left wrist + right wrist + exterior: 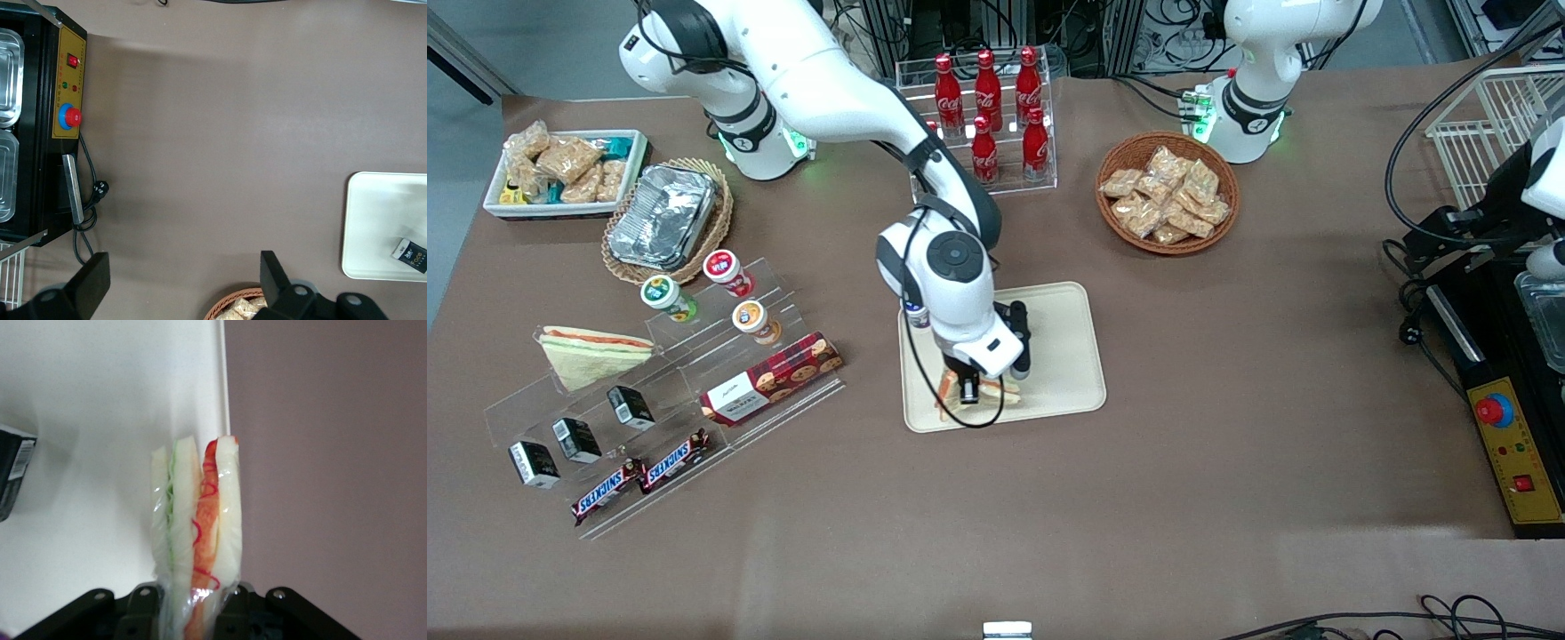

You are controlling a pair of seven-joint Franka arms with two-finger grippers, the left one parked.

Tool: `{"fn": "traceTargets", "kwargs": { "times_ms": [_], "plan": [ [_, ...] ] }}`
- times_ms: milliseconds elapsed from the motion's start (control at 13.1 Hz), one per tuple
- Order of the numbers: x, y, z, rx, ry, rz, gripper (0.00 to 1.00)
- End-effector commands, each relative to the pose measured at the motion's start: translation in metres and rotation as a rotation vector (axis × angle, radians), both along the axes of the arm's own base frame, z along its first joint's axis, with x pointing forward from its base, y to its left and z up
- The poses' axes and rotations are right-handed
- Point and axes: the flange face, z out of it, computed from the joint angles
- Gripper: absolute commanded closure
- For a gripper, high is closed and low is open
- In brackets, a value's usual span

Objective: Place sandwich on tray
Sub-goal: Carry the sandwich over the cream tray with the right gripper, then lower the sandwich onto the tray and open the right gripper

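My right gripper (971, 389) is shut on the sandwich (985, 393), a wrapped wedge of pale bread with orange-red filling. It holds the sandwich on edge, low over the beige tray (1063, 356), by the tray's rim nearest the front camera. In the right wrist view the sandwich (200, 533) stands between the fingers (145, 600), cut side outward, over the tray (100, 400) close to its rim. I cannot tell whether it touches the tray. The tray also shows in the left wrist view (380, 220).
A small black packet (13, 477) lies on the tray, also in the left wrist view (408, 253). A flatter greenish-white sandwich (591, 351), cups, a cookie box (772, 378) and Snickers bars sit on an acrylic stand toward the working arm's end. Cola bottles (987, 107) and a snack basket (1167, 191) stand farther back.
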Motion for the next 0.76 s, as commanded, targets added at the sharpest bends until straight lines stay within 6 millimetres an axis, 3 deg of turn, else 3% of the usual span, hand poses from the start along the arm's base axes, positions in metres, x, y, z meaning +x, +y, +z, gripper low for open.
{"fn": "traceTargets", "kwargs": {
  "times_ms": [0, 229, 382, 459, 535, 688],
  "plan": [
    [0.007, -0.002, -0.033, 0.017, -0.009, -0.01, 1.0],
    [0.009, 0.0, -0.041, 0.025, -0.036, 0.004, 1.0],
    [0.012, 0.002, -0.047, 0.057, -0.08, 0.01, 0.94],
    [0.012, 0.003, -0.048, 0.058, -0.082, 0.007, 0.17],
    [0.012, 0.003, -0.047, 0.057, -0.083, 0.016, 0.01],
    [0.012, 0.003, -0.046, 0.062, -0.083, 0.009, 0.01]
  ]
}}
